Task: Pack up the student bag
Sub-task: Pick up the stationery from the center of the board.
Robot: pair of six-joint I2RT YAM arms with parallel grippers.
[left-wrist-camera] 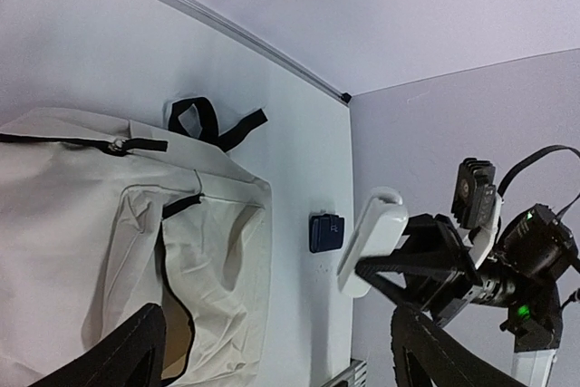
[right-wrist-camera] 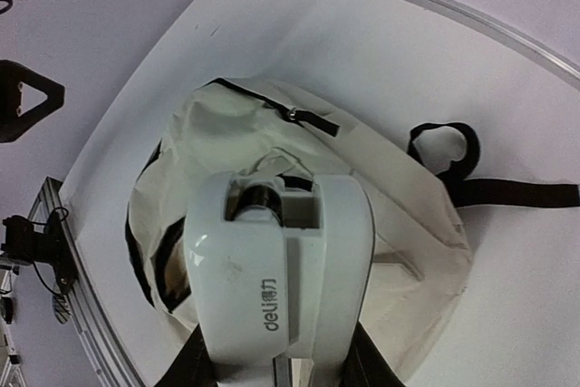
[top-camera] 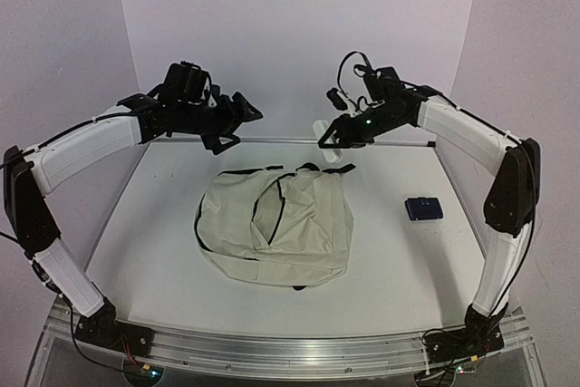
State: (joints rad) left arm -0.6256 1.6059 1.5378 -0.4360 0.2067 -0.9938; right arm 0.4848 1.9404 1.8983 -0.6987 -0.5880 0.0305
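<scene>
The white tabletop carries the student bag at its centre. The bag lies flat with its front up and its black carry loop at the 12 o'clock edge. It is slumped and creased, so I judge it soft, light and nearly empty. It will fold and slide rather than hold its shape if I push on it. The zipper mouth gapes as a dark arc towards the 9 o'clock side, and the right wrist view shows shadowed lining inside it. I would take hold of the fabric lip beside that arc, or of the loop, since loose cloth elsewhere would only bunch up.

My left gripper hangs above the tabletop at about 11 o'clock of the bag, its fingers spread wide with nothing between them. My right gripper is raised at about 1 o'clock, clamped on a white stapler. The stapler looks hard, smooth and compact, so it could slip if the grip loosens.

A small dark blue case lies on the tabletop at 3 o'clock, well apart from the bag.
</scene>
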